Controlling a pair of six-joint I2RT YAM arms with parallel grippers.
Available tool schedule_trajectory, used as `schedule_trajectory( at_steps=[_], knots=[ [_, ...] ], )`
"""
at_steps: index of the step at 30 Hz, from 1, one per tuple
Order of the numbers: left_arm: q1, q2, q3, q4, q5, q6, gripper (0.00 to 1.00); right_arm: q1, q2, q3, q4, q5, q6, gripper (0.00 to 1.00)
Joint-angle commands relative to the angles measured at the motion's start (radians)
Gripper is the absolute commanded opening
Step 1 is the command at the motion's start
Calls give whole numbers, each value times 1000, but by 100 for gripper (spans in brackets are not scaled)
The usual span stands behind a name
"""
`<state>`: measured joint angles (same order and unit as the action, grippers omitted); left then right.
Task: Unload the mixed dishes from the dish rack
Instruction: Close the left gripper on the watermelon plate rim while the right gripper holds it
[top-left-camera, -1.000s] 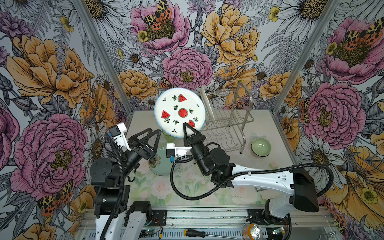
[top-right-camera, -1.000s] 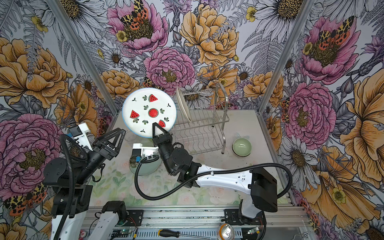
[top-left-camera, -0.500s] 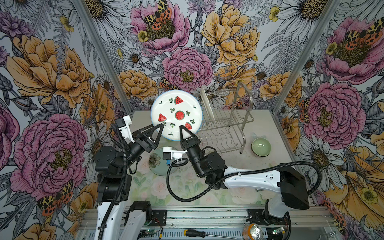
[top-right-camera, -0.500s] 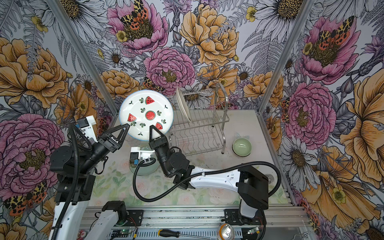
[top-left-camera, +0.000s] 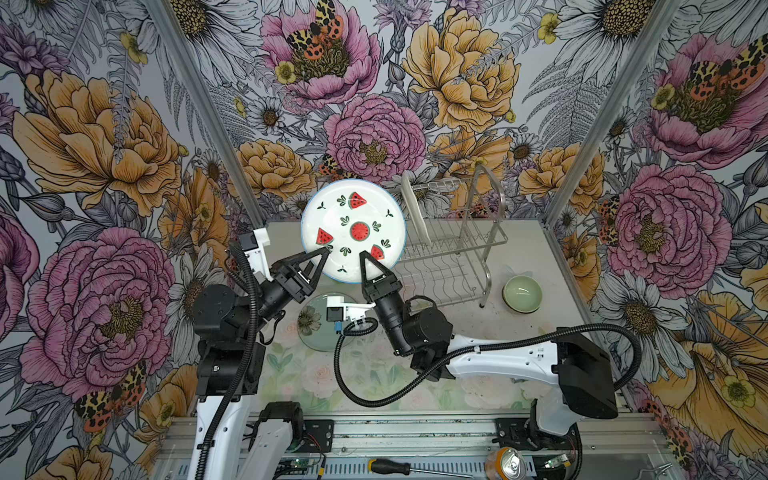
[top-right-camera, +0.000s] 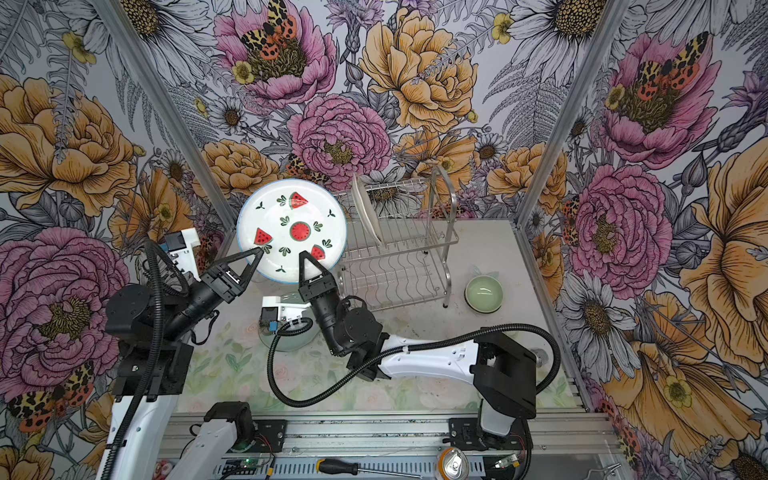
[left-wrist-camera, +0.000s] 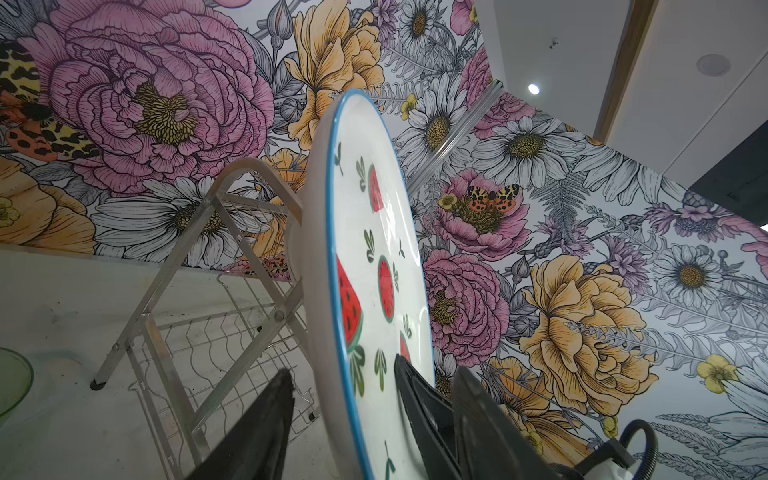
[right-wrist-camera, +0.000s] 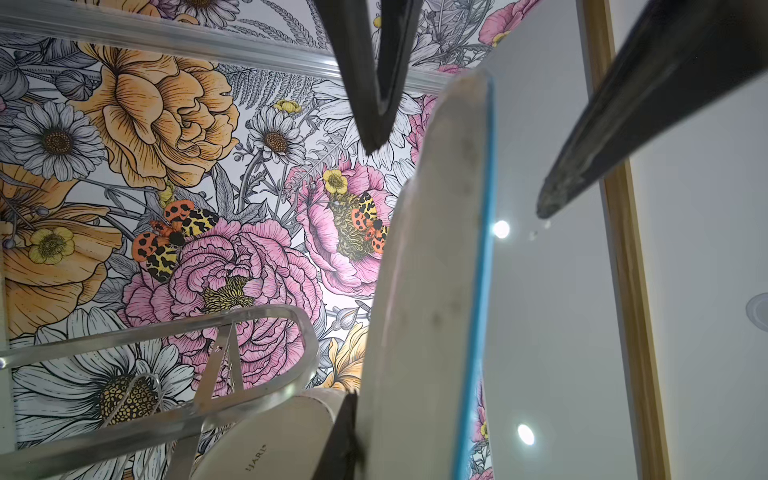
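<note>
Since a second ago the left gripper (top-left-camera: 323, 255) has swung in and narrowed. Its jaws now straddle the lower rim of the fruit-print plate (top-left-camera: 353, 212) without yet pinching it. The right gripper (top-left-camera: 364, 257) clamps that rim, holding the plate upright in the air beside the dish rack (top-left-camera: 453, 249), apparently for a handover.

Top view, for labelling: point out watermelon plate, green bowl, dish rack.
watermelon plate (top-left-camera: 353, 230), top view, face centre
green bowl (top-left-camera: 522, 294), top view, inner bottom
dish rack (top-left-camera: 436, 274), top view, lower shelf
</note>
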<state>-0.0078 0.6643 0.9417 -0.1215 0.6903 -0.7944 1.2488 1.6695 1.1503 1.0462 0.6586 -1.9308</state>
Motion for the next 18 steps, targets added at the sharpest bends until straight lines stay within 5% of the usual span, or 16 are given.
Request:
schedule_trajectory(
  at_steps=[1,8,18],
  knots=[
    [10,17,23,41,36,-18,57,14,-24,12,116,-49,19,0],
    [10,60,21,72,50,-46,45,24,-37,0,113,-62,57,0],
    [12,64,25,71,59,-55,0,25,-34,2,105,-57,68,0]
  ],
)
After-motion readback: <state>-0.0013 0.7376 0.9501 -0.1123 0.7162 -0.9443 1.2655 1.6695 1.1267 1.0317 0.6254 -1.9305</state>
